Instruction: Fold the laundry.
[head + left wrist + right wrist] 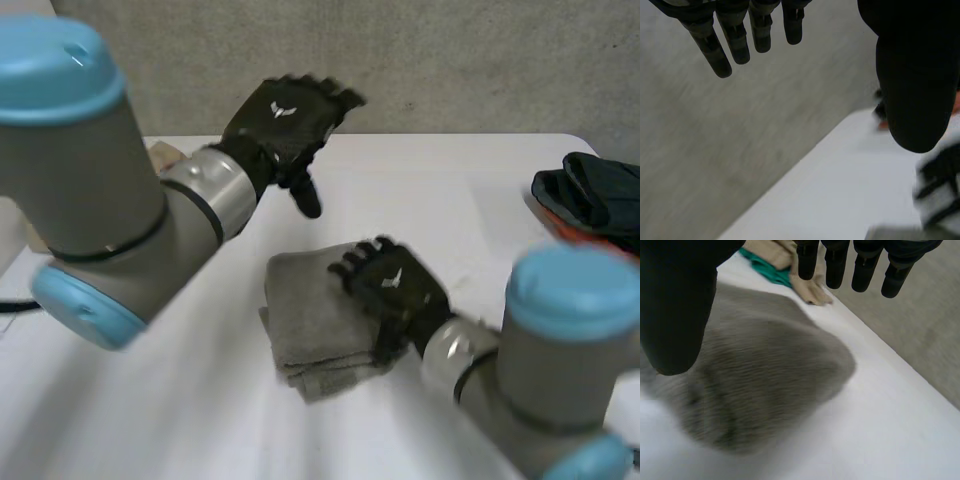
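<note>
Ops: Towel location?
Rig: grey towel [315, 325], folded into a thick block, lower centre of the head view, lying flat on the white counter [450, 190].
Ops: Right hand?
Rig: right hand [392, 285] sits over the towel's right part, just right of frame centre. In the wrist view its fingers [835, 265] are straight and set off from the thumb, with the towel under the palm. Nothing pinched. Can't tell if it touches the cloth.
Ops: Left?
Rig: left hand [285, 120] is raised at upper centre, well apart from the towel. Fingers [735, 40] straight, thumb apart, holding nothing.
Ops: Anything else on the counter?
Rig: dark clothes pile [590, 195] at the right edge, well apart from the towel. In the right wrist view, green cloth [765, 267] and beige cloth [807, 287] lie near the fingertips, beyond the towel's far side.
</note>
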